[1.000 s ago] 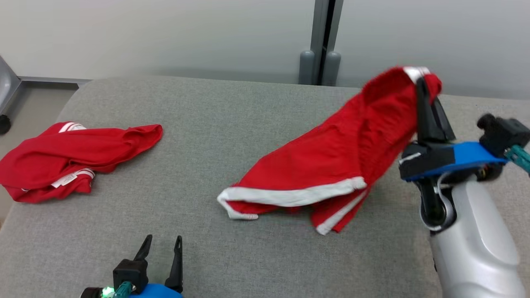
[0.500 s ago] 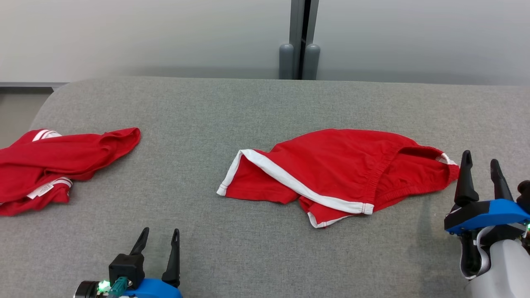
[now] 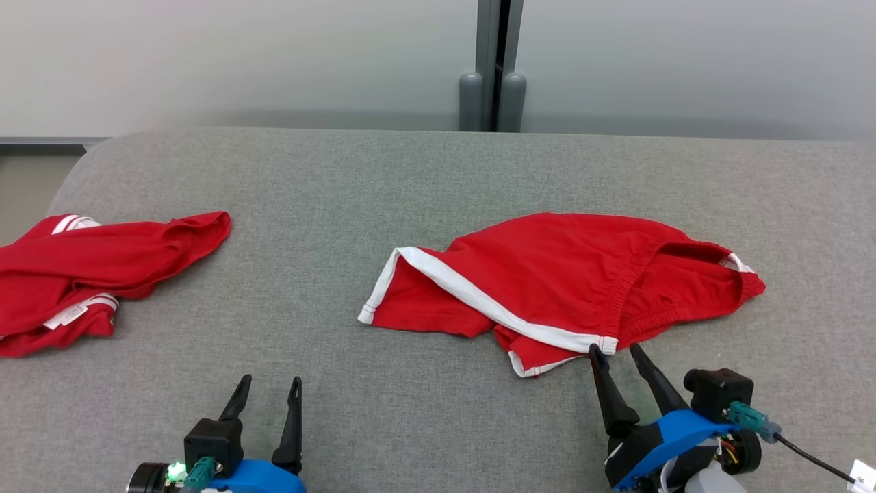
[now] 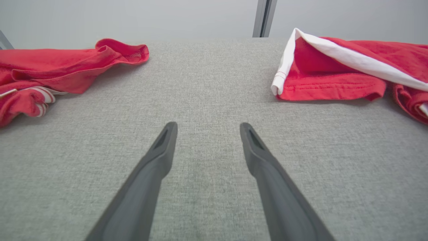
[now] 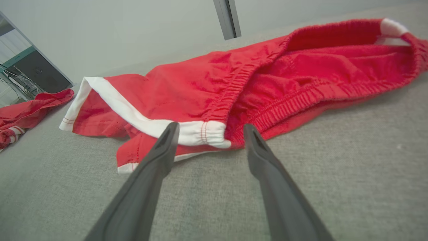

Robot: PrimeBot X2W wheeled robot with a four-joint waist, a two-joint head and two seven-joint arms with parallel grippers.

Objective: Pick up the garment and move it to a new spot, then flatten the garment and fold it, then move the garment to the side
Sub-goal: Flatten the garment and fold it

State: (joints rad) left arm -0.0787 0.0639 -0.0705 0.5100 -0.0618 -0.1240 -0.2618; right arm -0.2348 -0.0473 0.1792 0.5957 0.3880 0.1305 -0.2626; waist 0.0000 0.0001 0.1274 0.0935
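A lab-like room: grey cloth-covered table [image 3: 410, 178], plain partition wall [image 3: 239, 61], cabled shelving [image 5: 31, 73].

Garment [image 3: 547, 274]: red, with a white band down the side and a white tab at the waistband; second garment [image 3: 102, 263]: red, with white stripes at one edge; table [image 3: 342, 171]: mottled grey weave; left gripper [image 3: 270, 387] and right gripper [image 3: 614, 350]: near-black, on blue mounts; wall [image 3: 205, 61]: pale grey-white; post [image 3: 493, 68]: mid grey.
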